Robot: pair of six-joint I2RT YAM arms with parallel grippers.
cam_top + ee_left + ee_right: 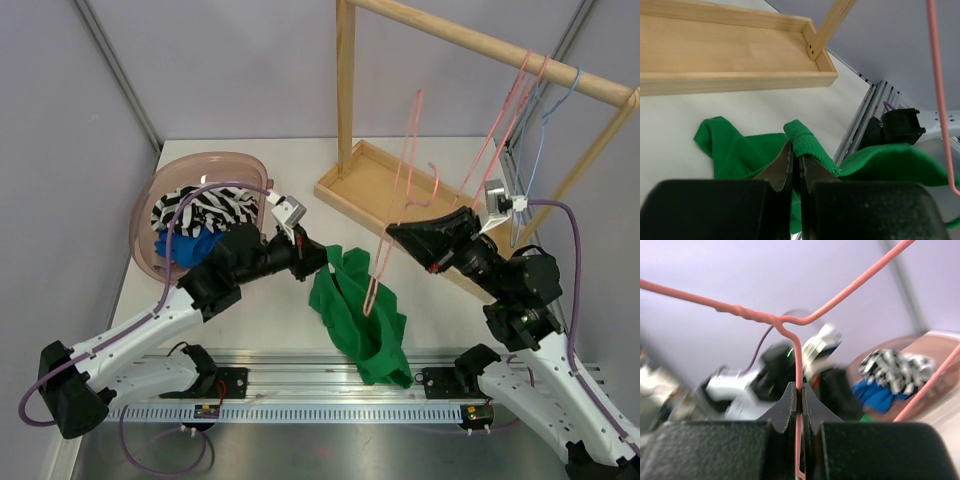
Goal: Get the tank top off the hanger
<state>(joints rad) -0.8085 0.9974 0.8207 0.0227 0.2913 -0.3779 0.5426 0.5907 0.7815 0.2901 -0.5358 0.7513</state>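
Pale lavender walls surround a white desk [290, 165], seen from above and behind two robot arms. A wooden clothes rack [345, 90] stands at the back, and a pink basin [200, 158] of striped and blue clothing sits at the left. The green tank top [362, 320] hangs from the left pincer over the middle of the desk, trailing toward the near edge. A pink wire hanger [798, 355] slants down in front of the fabric and looks free of it.

The right pincer [799, 390] is clamped on the hanger's thin neck, just below the twisted wire, holding it up off the desk. The left pincer [795, 152] is closed on a rolled green edge of the tank top, probably a strap.

The garment now appears to be separated from the hanger, with each arm holding one of them. Next, the left arm likely needs to let the tank top drop onto the desk while the right arm keeps the hanger steady or lifts it clear.
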